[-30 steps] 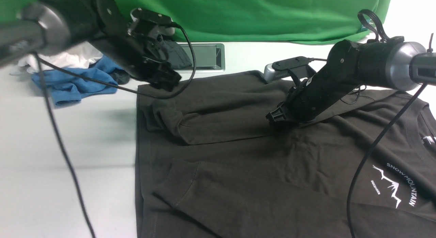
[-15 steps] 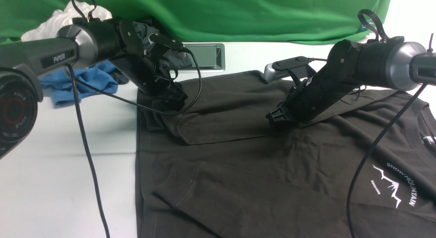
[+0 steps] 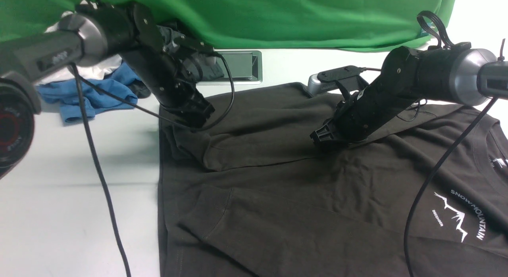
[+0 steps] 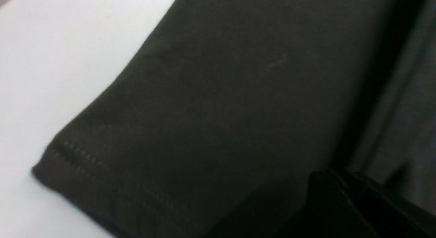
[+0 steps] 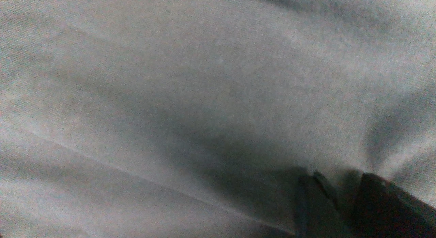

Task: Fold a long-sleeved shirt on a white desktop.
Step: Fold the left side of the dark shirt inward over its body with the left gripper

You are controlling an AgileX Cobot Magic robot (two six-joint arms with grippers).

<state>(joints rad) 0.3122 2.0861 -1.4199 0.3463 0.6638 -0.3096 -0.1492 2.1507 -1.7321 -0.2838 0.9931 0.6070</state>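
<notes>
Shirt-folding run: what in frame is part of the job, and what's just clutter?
Job:
long-sleeved shirt
white desktop
left end effector
right end effector

Lying about:
blue garment
white cloth
green backdrop
desk panel

The long-sleeved shirt [image 3: 278, 197] reads "SNOW MOUNTAIN" and, smaller, "DECEMBER"

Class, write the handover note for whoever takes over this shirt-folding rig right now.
Left gripper: shut, tip down on the shirt at its far-left sleeve fold; a pinch can't be confirmed.
Right gripper: part open on shirt fabric near the middle.
Shirt lies spread on the desktop, logo to the right.
Done: both sleeves look laid over the body.
To do: fold the body.
</notes>
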